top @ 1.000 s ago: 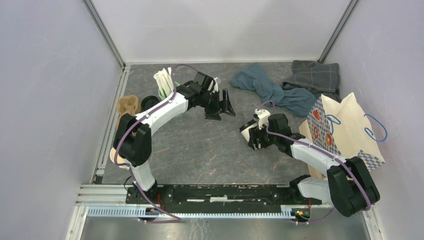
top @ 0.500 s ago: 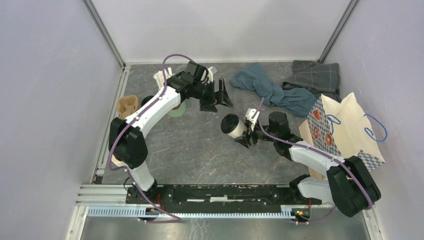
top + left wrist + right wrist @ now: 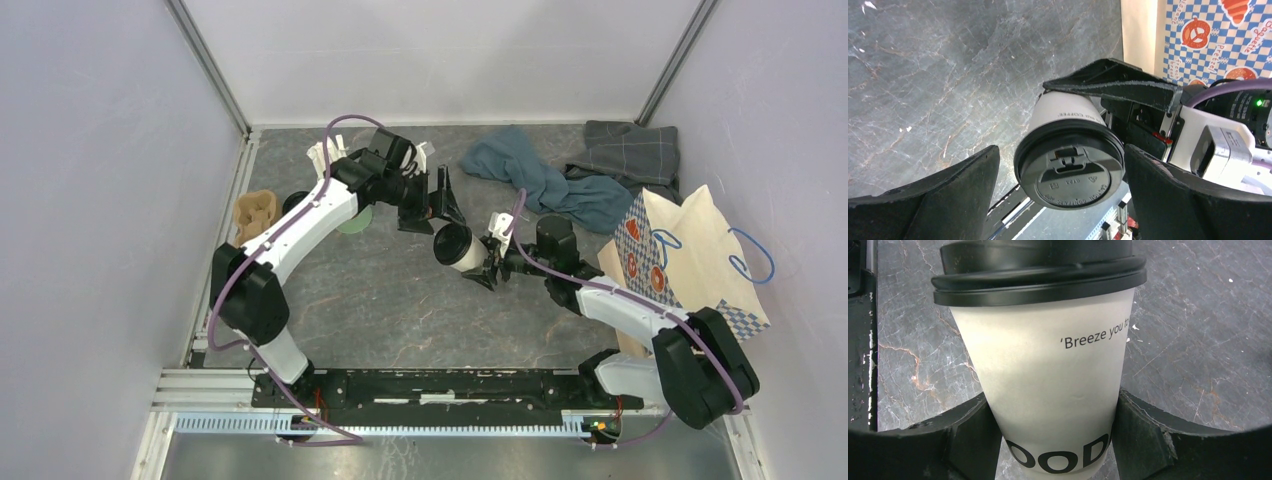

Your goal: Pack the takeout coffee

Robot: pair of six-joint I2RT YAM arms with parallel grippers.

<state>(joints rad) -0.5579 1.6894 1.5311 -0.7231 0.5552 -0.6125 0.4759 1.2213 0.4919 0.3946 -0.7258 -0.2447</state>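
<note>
Over the middle of the counter: the coffee cup is hanging off the surface, tipped onto its side, with its black lid pointing toward the left arm.
Right pincer: its fingers are clamping the cup's white wall from both sides, below the lid rim.
Left pincer: its fingers are standing wide apart, one on each side of the lid, with a gap showing on both sides; it is gripping nothing.
Room under the cup: bare grey counter is showing beneath it and on toward the near rail.
Right edge: a paper bag with blue handles is sitting against the right wall, just beside the right forearm and well apart from the cup.
Back right corner: a blue cloth and a grey cloth are lying bunched and touching each other, between the back wall and the bag.
Left edge: a green mug is peeking out from under the left arm, white sticks are rising behind it, and a brown cup carrier is sitting near the left wall.
Walls: panels are closing the counter in on the left, back and right.
</note>
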